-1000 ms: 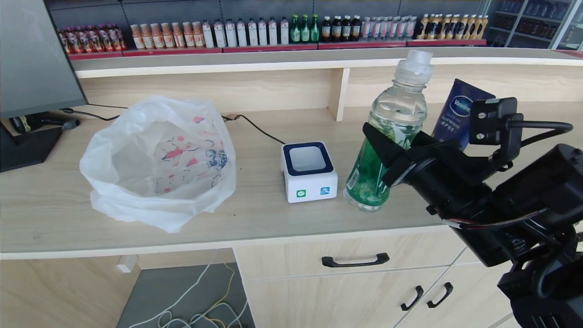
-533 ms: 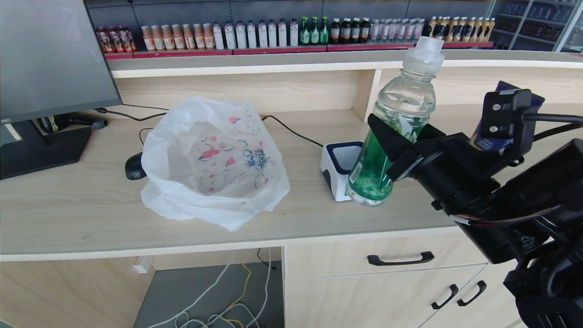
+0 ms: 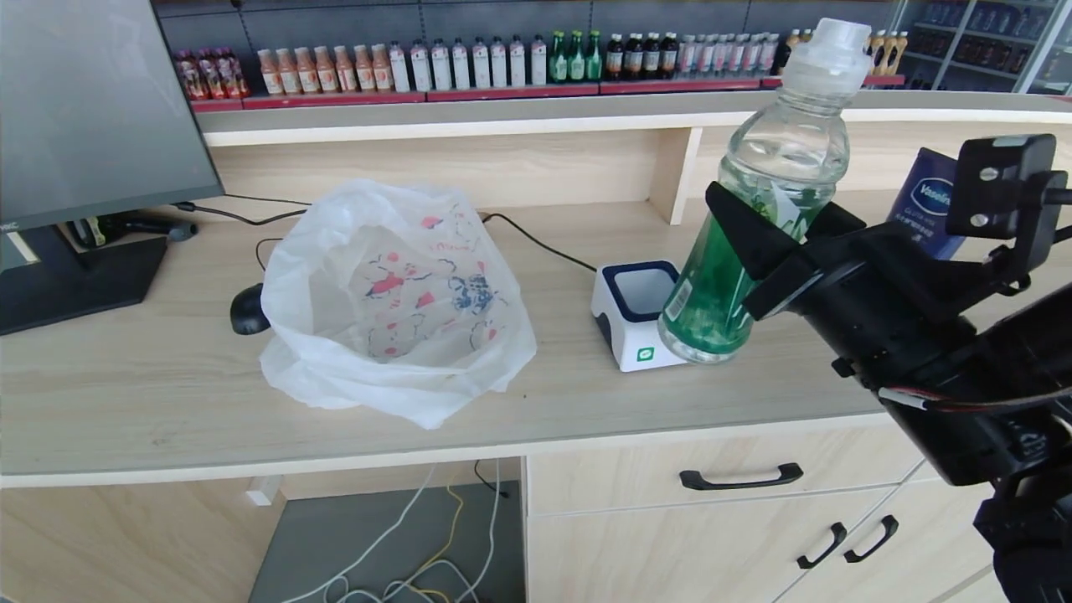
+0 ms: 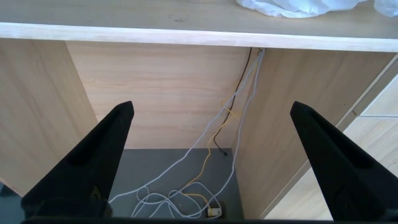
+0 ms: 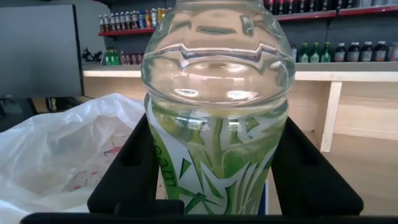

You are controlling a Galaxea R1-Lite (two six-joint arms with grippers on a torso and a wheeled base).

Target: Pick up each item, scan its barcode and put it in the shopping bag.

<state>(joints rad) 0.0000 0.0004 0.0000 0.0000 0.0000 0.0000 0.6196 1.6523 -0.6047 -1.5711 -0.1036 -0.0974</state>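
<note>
You are facing a pale wood checkout counter [image 3: 126, 402], with a long shelf of drinks [image 3: 502, 63] running across the back of the shop. At the far left of the counter stands a dark monitor [image 3: 92, 109] on its base. Your left gripper [image 4: 211, 106] sits in front of and above the counter edge with its fingers spread wide apart and nothing between them, looking into the knee space where loose cables [image 4: 205, 168] trail to the floor. Next along the counter a black mouse [image 3: 249, 308] lies just beside the left side of the shopping bag [image 3: 394, 301], a white plastic bag with red and blue print, its mouth open. To the right of the bag, set a little apart from it, is the white scanner [image 3: 632, 314] with its dark-framed window facing up. Your right gripper [image 3: 775, 222] is clamped on the clear bottle [image 3: 754, 218] with the green label, one finger on each side of its body. The bottle tilts with its cap toward the right, and its base overlaps the scanner's right edge in the head view. Behind the gripper a dark blue tube [image 3: 930, 205] stands on the counter.
</note>
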